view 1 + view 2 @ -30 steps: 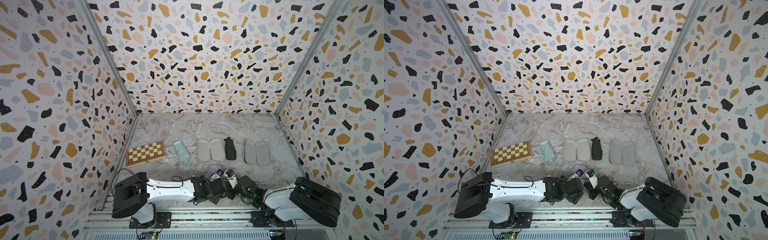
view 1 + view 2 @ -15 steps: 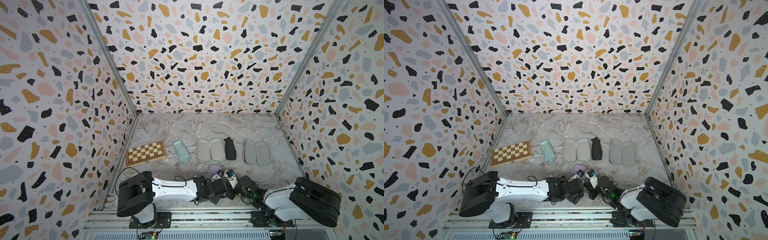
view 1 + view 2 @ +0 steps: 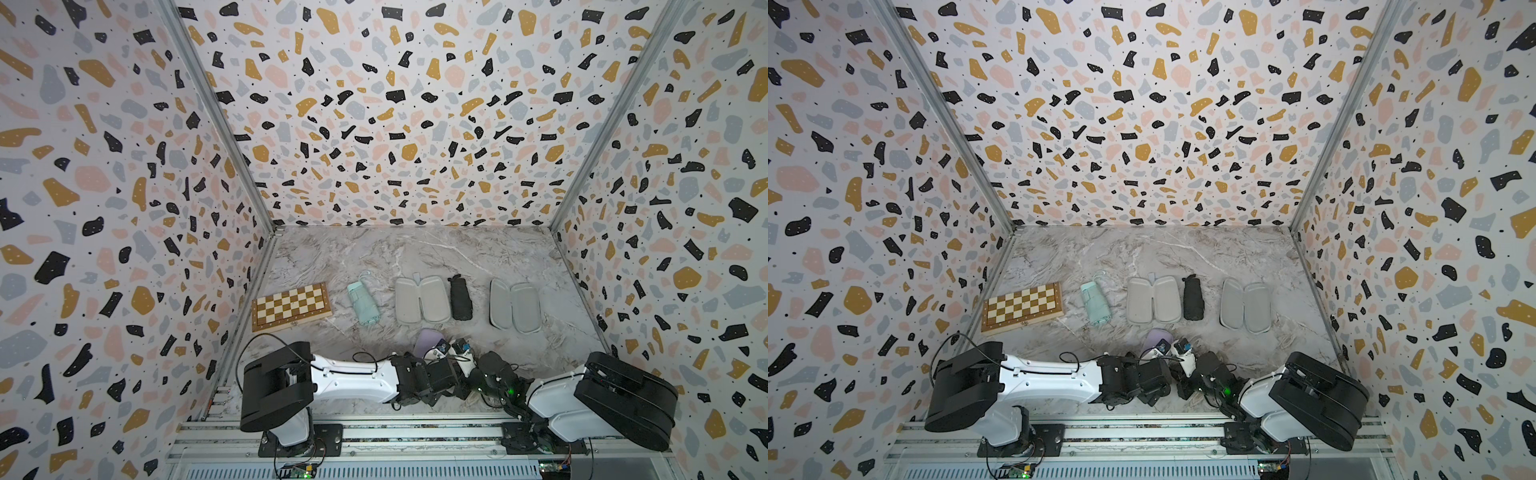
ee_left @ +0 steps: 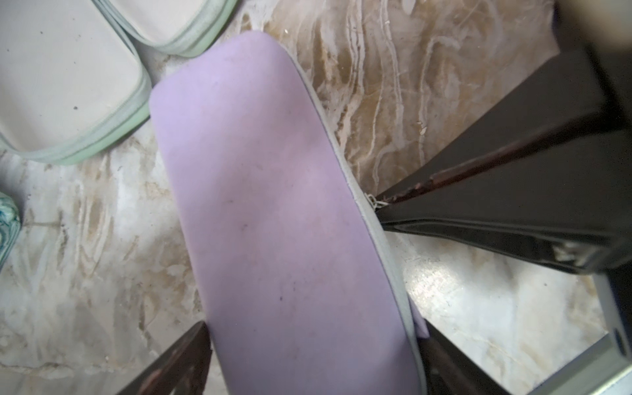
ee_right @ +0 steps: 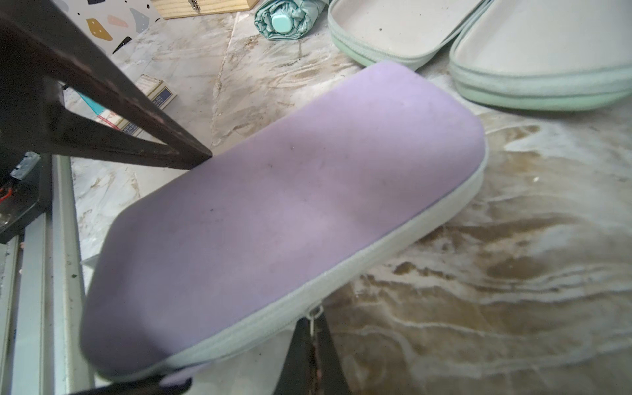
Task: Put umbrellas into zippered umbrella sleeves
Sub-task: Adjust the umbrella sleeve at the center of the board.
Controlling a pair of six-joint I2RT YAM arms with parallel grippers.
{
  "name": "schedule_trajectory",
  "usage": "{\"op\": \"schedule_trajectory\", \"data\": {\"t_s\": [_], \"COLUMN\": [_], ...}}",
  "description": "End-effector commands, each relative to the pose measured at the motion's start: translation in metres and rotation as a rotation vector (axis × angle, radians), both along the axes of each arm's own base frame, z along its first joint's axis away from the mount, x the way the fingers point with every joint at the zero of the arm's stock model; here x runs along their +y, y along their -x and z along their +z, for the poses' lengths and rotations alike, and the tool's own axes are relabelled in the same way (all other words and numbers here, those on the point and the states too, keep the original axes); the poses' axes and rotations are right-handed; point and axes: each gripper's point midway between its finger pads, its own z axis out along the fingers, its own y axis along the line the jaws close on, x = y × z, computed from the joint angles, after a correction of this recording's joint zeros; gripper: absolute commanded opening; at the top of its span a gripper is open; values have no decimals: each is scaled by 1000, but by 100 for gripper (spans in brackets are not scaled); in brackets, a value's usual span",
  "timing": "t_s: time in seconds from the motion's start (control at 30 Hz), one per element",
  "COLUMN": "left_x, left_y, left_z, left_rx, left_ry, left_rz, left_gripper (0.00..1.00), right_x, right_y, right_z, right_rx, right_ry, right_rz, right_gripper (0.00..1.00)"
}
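A closed lilac sleeve [image 4: 273, 191] lies near the table's front edge, showing in both top views [image 3: 428, 341] [image 3: 1158, 336]. My left gripper [image 4: 314, 328] straddles its near end, a finger [image 4: 181, 355] pressed on each long side. My right gripper [image 5: 316, 325] is shut on the sleeve's zip pull [image 5: 316, 313], partway along the grey zip edge. Farther back lie a mint green umbrella [image 3: 363, 301], an open mint-edged sleeve [image 3: 422, 299], a black umbrella [image 3: 460, 297] and another open sleeve [image 3: 515, 307] showing grey lining.
A checkered wooden chessboard box [image 3: 291, 305] sits at the left by the wall. A small printed card box [image 5: 150, 99] lies near the left arm. Patterned walls close in three sides, and a metal rail [image 3: 374, 432] runs along the front.
The left arm has swung slightly toward the lilac sleeve and its jaws have come in against the sleeve's sides. The right arm has kept still on the zip pull.
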Motion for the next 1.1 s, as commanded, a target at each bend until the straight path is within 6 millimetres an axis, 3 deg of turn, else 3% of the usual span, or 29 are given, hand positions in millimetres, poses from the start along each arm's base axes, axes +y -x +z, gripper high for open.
{"op": "schedule_trajectory", "data": {"t_s": [0.0, 0.23, 0.47, 0.73, 1.07], "left_x": [-3, 7, 8, 13, -8], "left_y": [-9, -17, -21, -15, -8], "left_z": [5, 5, -7, -31, -4], "left_rx": [-39, -80, -100, -60, -29], "left_ry": [7, -50, -86, -135, 19], "left_rz": [27, 68, 81, 77, 13], "left_gripper": [86, 72, 71, 81, 91], "right_x": [-2, -2, 4, 8, 0], "right_y": [3, 4, 10, 14, 6], "right_z": [-2, 0, 1, -2, -5], "right_rx": [10, 7, 21, 46, 34], "right_ry": [-2, -13, -34, -44, -11], "right_rz": [6, 12, 50, 79, 20], "right_gripper": [0, 0, 0, 0, 0]}}
